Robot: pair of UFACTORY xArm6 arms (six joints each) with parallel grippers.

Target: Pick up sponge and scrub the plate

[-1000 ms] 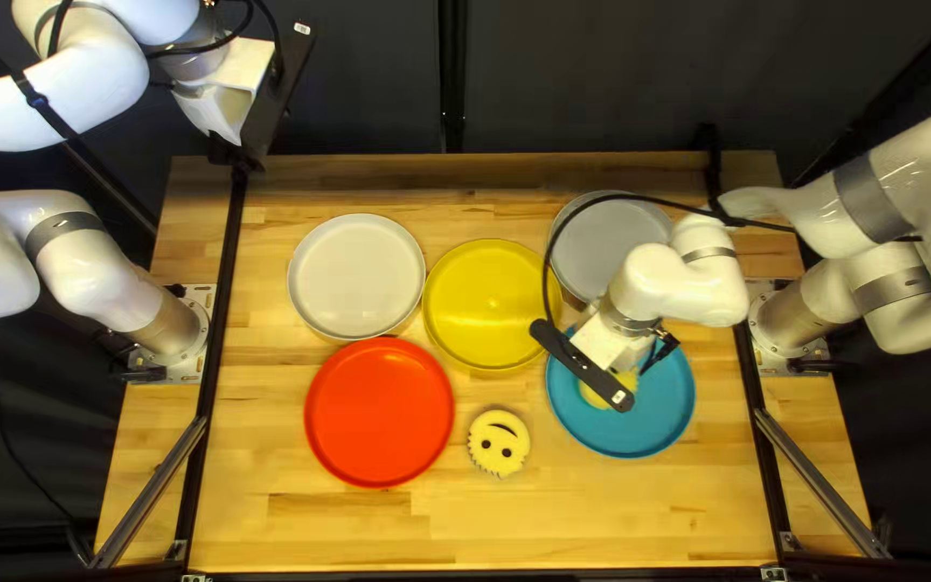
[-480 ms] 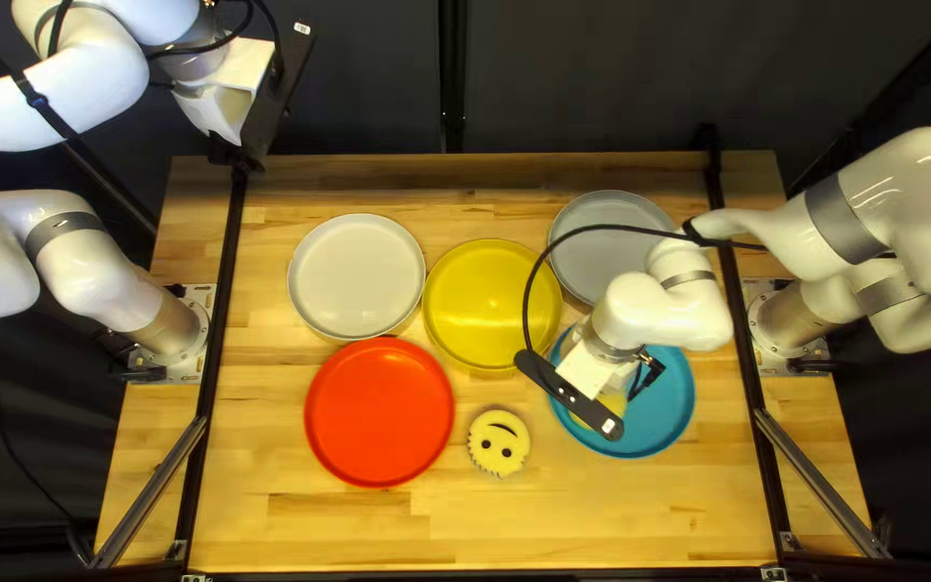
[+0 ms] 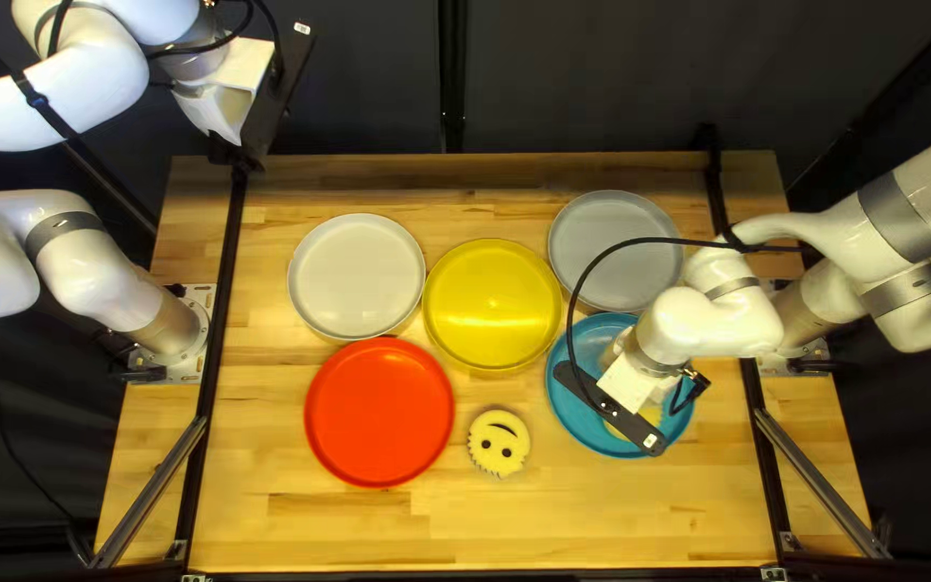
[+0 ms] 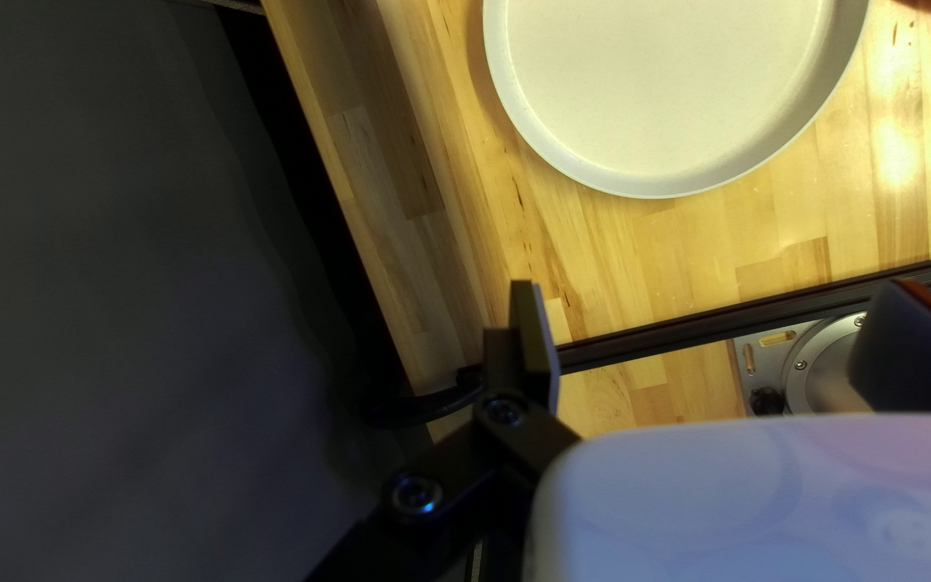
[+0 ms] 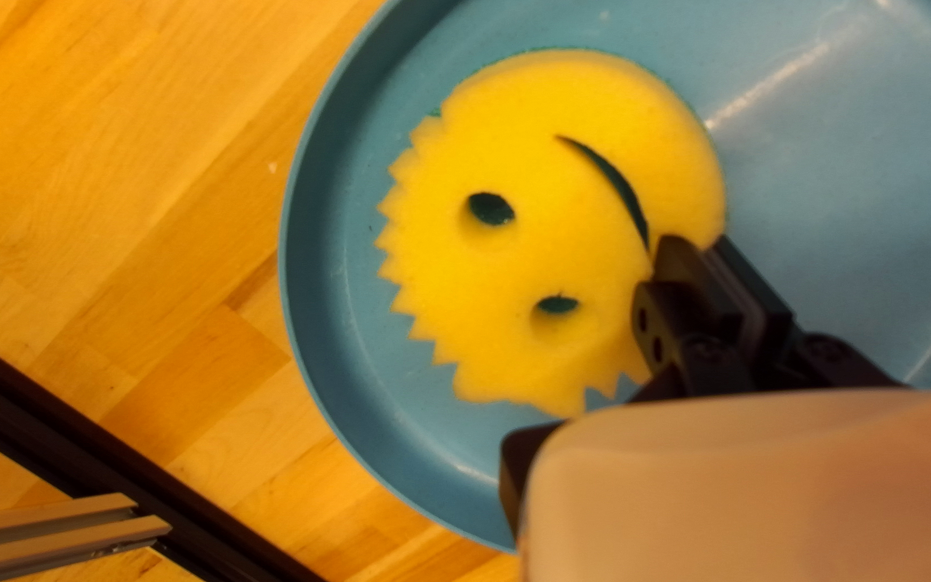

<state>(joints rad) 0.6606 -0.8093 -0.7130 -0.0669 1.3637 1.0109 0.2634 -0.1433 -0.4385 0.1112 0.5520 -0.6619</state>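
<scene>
Well, you've got a pale, striped wooden table (image 3: pixel 304 528) here, with a dark curtain (image 3: pixel 584 86) behind its far edge. Black rails (image 3: pixel 222 323) run along both sides, just inside the arm bases, and metal struts (image 3: pixel 148 501) slant towards the near corners.

Your right tool (image 3: pixel 625 384) is over the blue plate (image 3: pixel 577 404). In the right wrist view, that right tool (image 5: pixel 706 248) pinches the notched, smiling yellow sponge (image 5: pixel 530 248) near its rim, one finger by the mouth slit and the other outside the edge. The sponge lies within the blue plate.

Your left tool (image 3: pixel 234 92) is raised at the table's far left corner. Its wrist view shows its fingers spread wide, with the white plate (image 3: pixel 357 275) ahead.

Across your table, the yellow plate (image 3: pixel 492 291) sits beside the white one and catches a bright sheen. The red plate (image 3: pixel 379 412) lies on the near side of the white one, the grey plate (image 3: pixel 616 239) beyond the blue. A second smiling sponge (image 3: pixel 498 443) rests on bare wood between red and blue.
</scene>
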